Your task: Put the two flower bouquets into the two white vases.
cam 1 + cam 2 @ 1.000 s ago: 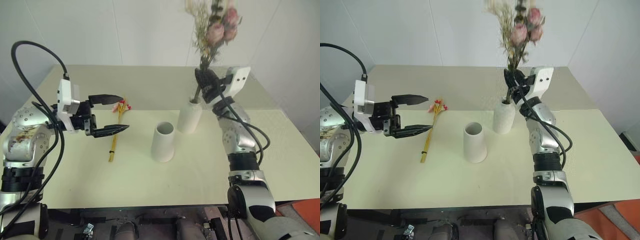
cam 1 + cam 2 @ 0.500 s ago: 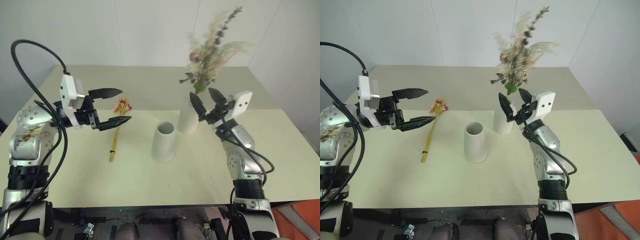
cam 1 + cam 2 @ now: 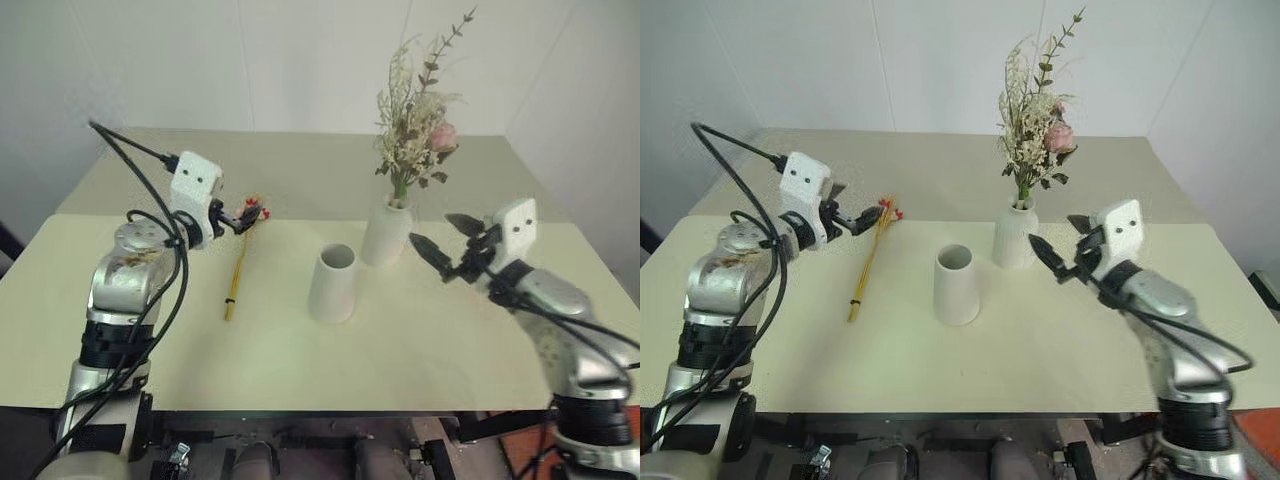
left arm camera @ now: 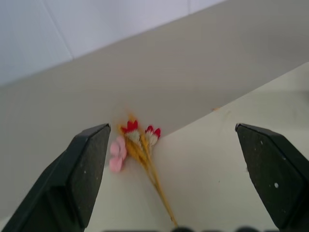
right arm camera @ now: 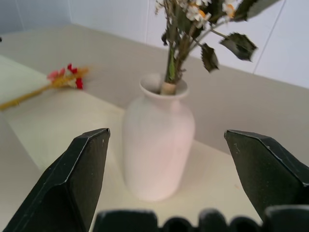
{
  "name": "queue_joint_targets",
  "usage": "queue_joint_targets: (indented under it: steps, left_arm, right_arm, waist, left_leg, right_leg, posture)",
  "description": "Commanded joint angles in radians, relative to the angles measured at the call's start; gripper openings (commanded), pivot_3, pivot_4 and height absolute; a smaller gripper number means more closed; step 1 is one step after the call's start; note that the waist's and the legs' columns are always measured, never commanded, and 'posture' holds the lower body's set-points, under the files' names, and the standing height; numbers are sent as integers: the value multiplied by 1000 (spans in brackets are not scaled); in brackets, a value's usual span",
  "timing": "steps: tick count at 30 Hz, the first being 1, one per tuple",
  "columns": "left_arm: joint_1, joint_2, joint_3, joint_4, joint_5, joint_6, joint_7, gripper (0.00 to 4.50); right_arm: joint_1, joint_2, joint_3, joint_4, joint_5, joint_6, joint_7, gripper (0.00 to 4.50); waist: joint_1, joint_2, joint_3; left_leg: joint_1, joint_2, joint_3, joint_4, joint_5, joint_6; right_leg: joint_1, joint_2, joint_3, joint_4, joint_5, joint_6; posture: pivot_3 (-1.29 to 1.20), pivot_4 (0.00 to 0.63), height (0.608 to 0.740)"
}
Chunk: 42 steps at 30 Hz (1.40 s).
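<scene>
- Lying flat on the pale tabletop [image 3: 970, 370], the slim bouquet [image 3: 868, 262] of yellow stems has its red and pink blossoms pointing toward the far edge, with bare surface all around it.
- Left hand [image 3: 862, 214] hovers just beside those blossoms, fingers spread wide and holding nothing; the left wrist view shows the blossoms [image 4: 133, 140] between the two black fingers [image 4: 82, 169].
- Right hand [image 3: 1060, 250] hangs near the narrow-necked vase [image 3: 1015, 236], jaws fully apart and empty, clear of the vase.
- Open tabletop stretches along the near edge and to the right of the vases.
- Narrow-necked vase holds the bushy rose bouquet [image 3: 1035, 125], upright.
- Wide-mouthed vase [image 3: 956, 286] stands just in front of it, nearer the slim bouquet, with nothing in it.
</scene>
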Motion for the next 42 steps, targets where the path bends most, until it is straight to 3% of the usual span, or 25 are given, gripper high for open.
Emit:
queue_joint_targets:
  steps: [1,7,17,20,25,32,37,40,42]
  left_arm:
    - [-93,39,-52,41,14,238,17,4500]
    - [-207,31,-162,221,24,327,-22,4500]
    - [-354,-58,-235,687,92,103,-90,4500]
    - [-390,-81,-233,811,114,17,-104,3942]
    - [-445,-112,-218,956,138,-51,-118,2303]
    - [-469,-130,-210,1019,171,-92,-119,54]
    - [-447,-147,-111,995,144,-215,-12,20]
    - [-362,-180,25,862,83,-527,72,20]
    - [-305,-204,98,738,18,-712,18,20]
  right_arm:
    - [55,-123,-66,-96,66,98,103,4477]
    - [184,-283,-211,-202,237,230,268,4477]
    - [299,-336,-363,-314,294,272,289,4477]
    - [333,-331,-399,-328,291,272,290,4500]
    - [374,-318,-413,-343,282,267,271,4500]
    - [431,-309,-452,-364,276,259,274,4500]
    - [486,-294,-485,-388,265,249,277,4500]
    - [534,-280,-525,-394,237,230,287,4500]
    - [565,-271,-548,-390,212,205,299,4500]
  waist:
    - [-2,0,0]
    - [-2,-1,0]
    - [4,-2,1]
    - [6,-2,1]
    - [8,-2,1]
    - [8,-2,1]
    - [13,-2,1]
    - [20,-2,1]
    - [26,-2,1]
  left_leg:
    - [1,0,0,-1,0,0]
    - [1,-2,-3,-1,0,0]
    - [-1,-4,-5,-1,0,0]
    - [-1,-5,-5,-1,0,0]
    - [-1,-7,-6,-1,0,0]
    - [-2,-8,-8,-1,0,0]
    - [-2,-9,-9,0,0,0]
    - [-2,-9,-9,0,0,0]
    - [-1,-9,-9,-1,0,0]
  right_leg:
    - [0,0,0,0,0,0]
    - [1,0,0,-1,-1,0]
    - [1,-1,-1,-2,-1,0]
    - [0,-2,-1,-2,-1,0]
    - [1,-3,-1,-2,0,1]
    - [1,-3,-1,-2,-1,1]
    - [1,-3,-1,-2,-1,2]
    - [1,-3,-1,-1,0,2]
    - [1,-4,0,-2,1,0]
  posture:
    - [0,150,740]
    - [0,150,740]
    - [0,150,740]
    - [0,150,740]
    - [0,150,740]
    - [0,150,740]
    - [0,150,740]
    - [0,150,740]
    - [0,150,740]
